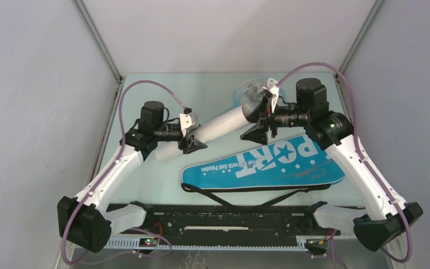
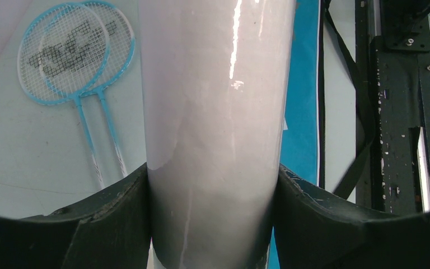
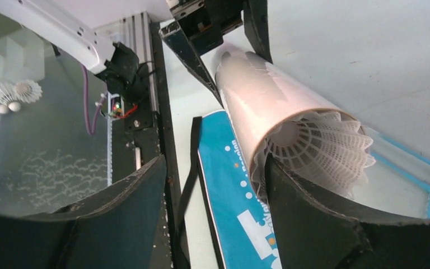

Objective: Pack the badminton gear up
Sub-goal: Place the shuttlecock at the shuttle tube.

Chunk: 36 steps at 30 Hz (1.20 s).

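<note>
Left hand [image 2: 211, 176] clamped on tube [image 1: 218, 128], right hand [image 3: 214, 162] spread apart beside shuttlecock [image 3: 325, 148] half-seated in tube mouth, centre-right of right wrist view: likely to slip out if tube tips.

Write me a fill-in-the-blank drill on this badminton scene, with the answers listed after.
The long white tube is clamped by the ____ pincer.
The shuttlecock poking from the tube's open end is ____.
The blue bag has a ____ strap.
Beside the tube lie ____ light-blue rackets.
Missing words: left; white; black; two.
</note>
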Each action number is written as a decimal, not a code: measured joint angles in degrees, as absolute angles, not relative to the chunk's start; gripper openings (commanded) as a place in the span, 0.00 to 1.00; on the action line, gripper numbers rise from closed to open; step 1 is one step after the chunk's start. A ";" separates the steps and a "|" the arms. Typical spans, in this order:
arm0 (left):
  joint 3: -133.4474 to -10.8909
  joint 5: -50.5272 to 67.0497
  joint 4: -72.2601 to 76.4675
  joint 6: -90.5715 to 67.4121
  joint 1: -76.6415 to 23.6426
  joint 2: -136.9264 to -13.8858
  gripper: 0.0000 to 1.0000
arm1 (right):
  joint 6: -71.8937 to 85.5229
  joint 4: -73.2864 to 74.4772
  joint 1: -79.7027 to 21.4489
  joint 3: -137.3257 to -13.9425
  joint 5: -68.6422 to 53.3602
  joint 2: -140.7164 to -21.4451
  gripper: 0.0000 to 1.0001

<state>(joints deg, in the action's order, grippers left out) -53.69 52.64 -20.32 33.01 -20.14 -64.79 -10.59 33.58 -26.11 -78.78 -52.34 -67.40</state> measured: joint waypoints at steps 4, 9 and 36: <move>-53.69 52.73 -21.04 33.41 -20.36 -64.79 0.22 | -15.57 36.01 -30.13 -78.85 -47.37 -67.42 0.64; -53.67 52.99 -21.06 32.45 -20.51 -64.79 0.22 | -19.09 36.67 -32.91 -79.31 -43.42 -68.18 0.59; -52.49 53.45 -22.17 38.13 -20.51 -64.82 0.22 | -23.38 45.04 -29.39 -84.09 -43.00 -67.48 0.94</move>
